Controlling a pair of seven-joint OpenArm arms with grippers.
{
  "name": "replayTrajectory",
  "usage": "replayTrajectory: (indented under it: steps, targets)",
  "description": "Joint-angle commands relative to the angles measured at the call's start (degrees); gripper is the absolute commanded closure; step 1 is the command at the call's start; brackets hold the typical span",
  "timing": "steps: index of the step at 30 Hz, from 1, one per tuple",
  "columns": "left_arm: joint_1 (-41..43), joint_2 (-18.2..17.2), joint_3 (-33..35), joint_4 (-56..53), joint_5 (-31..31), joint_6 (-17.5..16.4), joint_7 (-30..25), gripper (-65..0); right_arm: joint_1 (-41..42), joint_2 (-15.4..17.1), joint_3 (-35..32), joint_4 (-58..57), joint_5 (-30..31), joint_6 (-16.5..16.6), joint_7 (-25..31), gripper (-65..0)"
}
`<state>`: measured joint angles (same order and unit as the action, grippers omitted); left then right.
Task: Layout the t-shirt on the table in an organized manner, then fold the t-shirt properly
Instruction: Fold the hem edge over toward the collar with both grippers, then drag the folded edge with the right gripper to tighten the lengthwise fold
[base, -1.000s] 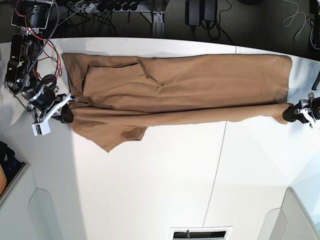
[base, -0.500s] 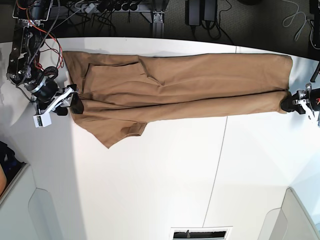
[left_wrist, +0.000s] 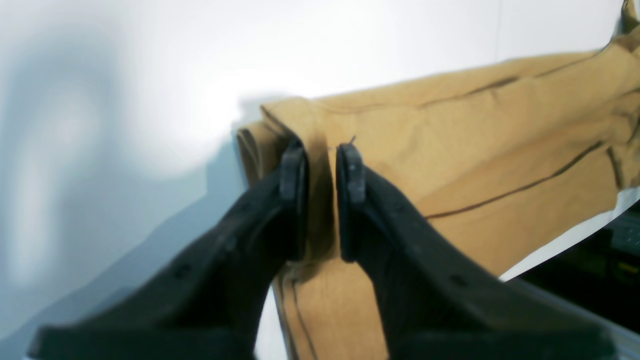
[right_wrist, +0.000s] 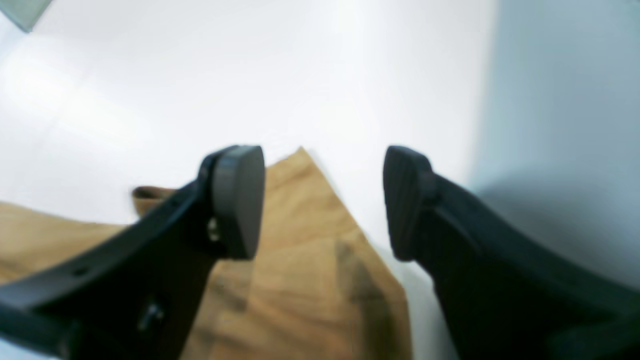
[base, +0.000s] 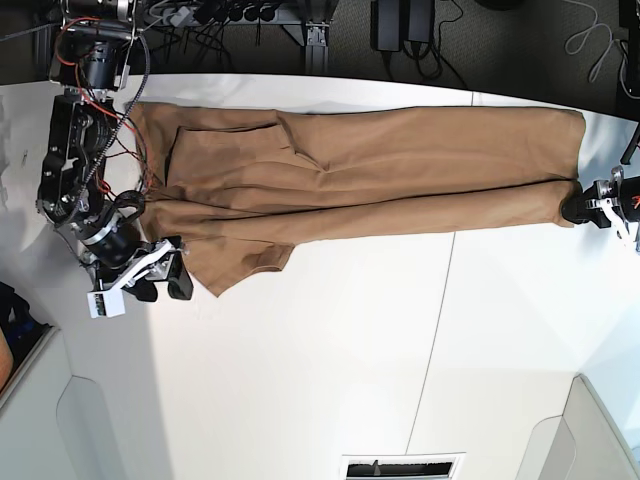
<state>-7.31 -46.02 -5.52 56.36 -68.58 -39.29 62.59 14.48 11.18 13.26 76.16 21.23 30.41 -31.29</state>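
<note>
The tan-brown t-shirt (base: 380, 165) lies stretched along the far side of the white table (base: 330, 370), folded lengthwise, with one sleeve tip (base: 218, 288) pointing toward the front. My left gripper (base: 577, 208) is at the shirt's right end, part open around a fold of the cloth (left_wrist: 320, 150). My right gripper (base: 172, 283) is open and empty, just left of the sleeve tip. In the right wrist view the gripper (right_wrist: 322, 200) hangs over the pointed cloth corner (right_wrist: 305, 250), apart from it.
Cables and power strips (base: 230, 15) lie beyond the table's far edge. A thin dark seam (base: 435, 330) runs front to back across the tabletop. A vent slot (base: 403, 466) sits at the front edge, with grey panels at both front corners.
My right gripper let go of the shirt's left edge, opened, and moved toward the front, beside the sleeve tip. My left gripper opened a little at the right end.
</note>
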Motion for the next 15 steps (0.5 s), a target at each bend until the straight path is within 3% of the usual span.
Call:
replayTrajectory:
  steps: [1, 5, 11, 12, 15]
  targets:
    - [-0.9, -1.6, -0.4, 0.8, -1.0, -0.7, -0.6, -13.2, 2.3, 0.3, -0.5, -1.6, -0.3, -0.2, 2.0, -36.9]
    - [-0.9, -1.6, -0.4, 0.8, -1.0, -0.7, -0.6, -13.2, 4.6, 0.2, -2.5, -9.4, -0.6, -0.6, 2.8, -36.9]
    - [-0.9, -1.6, -0.4, 0.8, -1.1, -0.7, -0.7, -13.2, 3.7, 0.1, -5.4, -10.8, -0.5, -0.5, 2.1, -35.7]
    - [-0.9, -1.6, -0.4, 0.8, -1.1, -0.7, -0.7, -13.2, 3.8, 0.0, -5.6, -10.8, -0.4, -0.6, 1.7, -32.3]
    - [-0.9, -1.6, -0.4, 0.8, -1.0, -0.7, -0.7, -13.2, 3.8, -0.2, -5.7, -10.8, -0.2, -0.6, 1.7, -13.7]
